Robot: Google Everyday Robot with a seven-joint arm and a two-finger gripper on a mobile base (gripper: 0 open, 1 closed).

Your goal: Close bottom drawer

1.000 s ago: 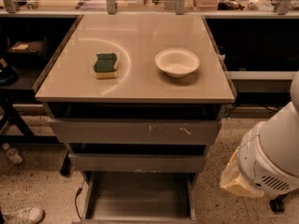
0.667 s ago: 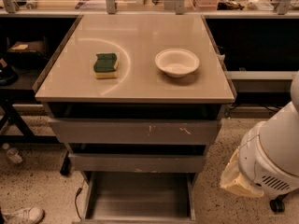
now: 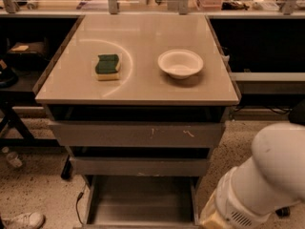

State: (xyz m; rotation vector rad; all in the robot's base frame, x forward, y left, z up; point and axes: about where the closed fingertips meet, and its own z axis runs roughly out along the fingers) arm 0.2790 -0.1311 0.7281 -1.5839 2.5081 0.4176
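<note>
The bottom drawer [image 3: 140, 199] is the lowest of three grey drawers under the tabletop [image 3: 138, 87]. It is pulled far out toward the near side, so its flat grey tray is open to see, and its near end reaches the lower border of the view. Above it sits the middle drawer [image 3: 138, 166], which stands out only a little and has a small pale chip at the lower edge of its front. Above that is the top drawer [image 3: 136, 134], the widest one, with white scratches on its front. It is also a little open, with a dark gap under the tabletop.

On the tabletop a green and yellow sponge [image 3: 107, 67] lies on the left part. A white bowl [image 3: 180, 63] stands upright on the right part, well apart from the sponge.

The white robot arm [image 3: 264, 175] fills the near right corner, just to the right of the bottom drawer. The pincer does not show in this view, so I cannot tell if it is open or closed.

On the speckled floor a white shoe [image 3: 21, 220] is in the near left corner.
</note>
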